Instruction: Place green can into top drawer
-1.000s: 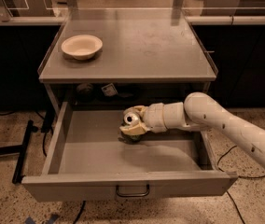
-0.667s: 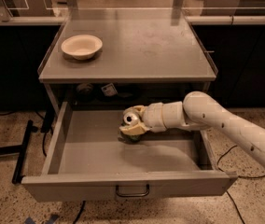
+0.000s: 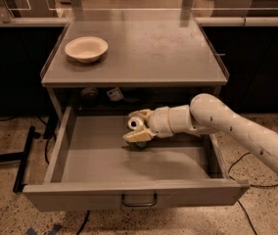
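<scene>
The top drawer (image 3: 100,160) is pulled wide open, with a loop handle (image 3: 139,200) at the centre of its front panel. My arm reaches in from the right. My gripper (image 3: 138,130) is low inside the drawer, near the middle of its back half. It is opening around the green can (image 3: 135,124). The can's silver top faces up and a bit of its green body shows under the fingers (image 3: 138,136), at or just above the drawer floor.
A cream bowl (image 3: 86,49) sits on the grey tabletop (image 3: 153,48) at the back left. Small dark objects (image 3: 89,95) lie in the shadow behind the drawer. Black frame legs (image 3: 24,158) and cables lie on the speckled floor.
</scene>
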Motion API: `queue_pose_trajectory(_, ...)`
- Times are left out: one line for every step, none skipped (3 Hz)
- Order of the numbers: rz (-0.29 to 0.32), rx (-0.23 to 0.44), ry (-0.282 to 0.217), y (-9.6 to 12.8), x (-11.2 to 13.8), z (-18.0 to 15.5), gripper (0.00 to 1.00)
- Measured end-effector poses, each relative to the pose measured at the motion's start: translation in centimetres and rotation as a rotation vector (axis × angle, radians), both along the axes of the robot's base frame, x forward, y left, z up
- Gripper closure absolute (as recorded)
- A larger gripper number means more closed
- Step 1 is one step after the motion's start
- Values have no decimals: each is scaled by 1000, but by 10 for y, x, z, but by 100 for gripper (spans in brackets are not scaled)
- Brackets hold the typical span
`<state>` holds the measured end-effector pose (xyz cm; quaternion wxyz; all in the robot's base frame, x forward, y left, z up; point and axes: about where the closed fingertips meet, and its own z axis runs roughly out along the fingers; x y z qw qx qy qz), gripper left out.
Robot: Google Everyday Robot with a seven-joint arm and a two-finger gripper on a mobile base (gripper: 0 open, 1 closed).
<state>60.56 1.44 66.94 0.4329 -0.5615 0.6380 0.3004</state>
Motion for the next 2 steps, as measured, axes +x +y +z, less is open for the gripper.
queue_pose_trajectory(14,-5,29,4,0,-7,0)
queue_pose_trajectory(25,-9,53,7,0,-13,0)
